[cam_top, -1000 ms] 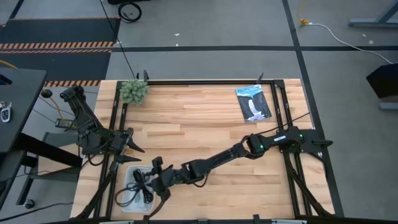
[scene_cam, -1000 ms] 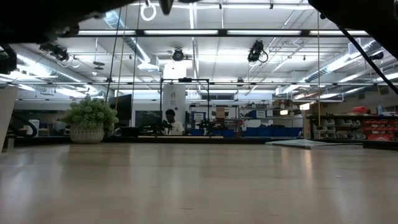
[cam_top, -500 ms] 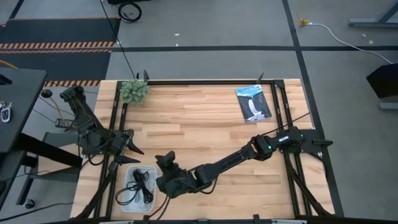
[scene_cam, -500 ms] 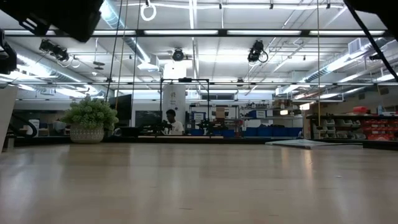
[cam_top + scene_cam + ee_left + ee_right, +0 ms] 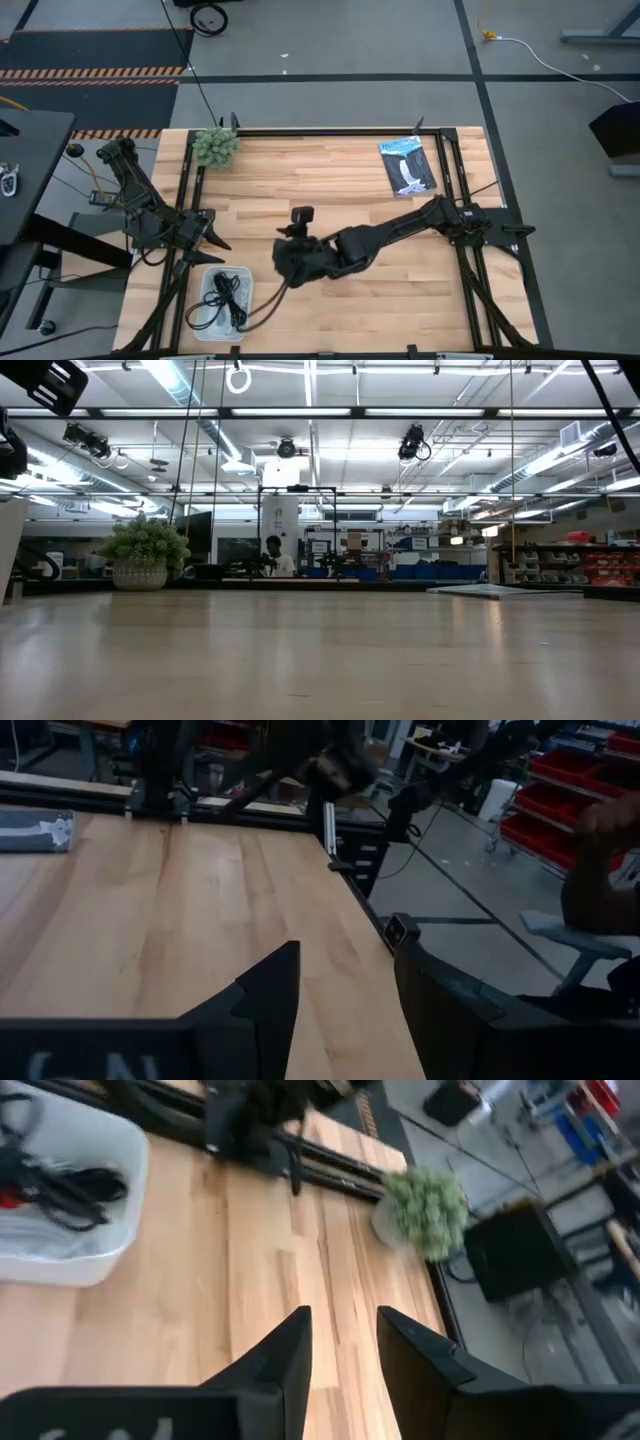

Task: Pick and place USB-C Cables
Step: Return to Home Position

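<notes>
Black USB-C cables (image 5: 228, 298) lie coiled in a white tray (image 5: 205, 285) at the table's near left corner; the right wrist view shows them too (image 5: 62, 1182). A white or pale cable I cannot make out. My right gripper (image 5: 282, 262) (image 5: 345, 1330) hangs open and empty above the bare wood, to the right of the tray and a little farther back, its fingers pointing toward the table's left edge. My left gripper (image 5: 212, 235) (image 5: 345, 980) waits open at the left edge, beyond the tray.
A small potted plant (image 5: 215, 147) stands at the far left corner. A blue-and-white flat packet (image 5: 408, 165) lies near the far right corner. Black frame rails (image 5: 320, 131) run along the table's edges. Bare wood (image 5: 330, 190) spans the middle. A person (image 5: 600, 870) is beside the table.
My right gripper has drawn back from over the tray, moving toward the table's right and far side and rising, and its wrist has turned. The cables stay in the tray.
</notes>
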{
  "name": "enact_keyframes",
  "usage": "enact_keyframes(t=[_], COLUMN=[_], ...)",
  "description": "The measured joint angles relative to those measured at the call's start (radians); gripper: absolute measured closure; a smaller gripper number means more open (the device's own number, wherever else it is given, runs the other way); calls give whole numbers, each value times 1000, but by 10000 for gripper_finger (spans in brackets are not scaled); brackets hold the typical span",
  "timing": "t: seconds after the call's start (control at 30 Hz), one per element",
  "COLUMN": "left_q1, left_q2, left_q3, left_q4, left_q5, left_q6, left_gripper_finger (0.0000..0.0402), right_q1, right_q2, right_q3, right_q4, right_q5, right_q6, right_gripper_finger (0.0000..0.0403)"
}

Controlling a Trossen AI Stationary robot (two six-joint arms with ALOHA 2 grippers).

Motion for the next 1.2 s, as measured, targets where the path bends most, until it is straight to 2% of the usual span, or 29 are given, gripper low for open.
enact_keyframes(t=[0.13, 0.27, 0.4, 0.53, 0.7, 0.9, 1.2], left_q1=[0, 0, 0, 0, 0, 0, -1], left_q2=[0, 4, 6, 2, 0, -1, 0], left_q3=[0, -53, -188, -273, -308, -387, -386], left_q4=[0, 40, 243, 437, 518, 723, 709], left_q5=[-10, -75, -67, 15, 167, 328, 328], left_q6=[-10, 55, 144, 205, 220, 276, 294], left_gripper_finger=[230, 230, 230, 230, 230, 230, 230], right_q1=[-9, -9, -8, 12, 42, 69, 52], right_q2=[5, 3, -6, -21, -23, -23, -24], right_q3=[-54, -119, -140, -139, -140, -140, -283], right_q4=[14, 18, -14, -77, -123, -172, -171], right_q5=[33, 43, 57, 156, 234, 249, 197], right_q6=[28, 40, 72, 143, 196, 255, 386], right_gripper_finger=[284, 285, 285, 285, 285, 286, 333])
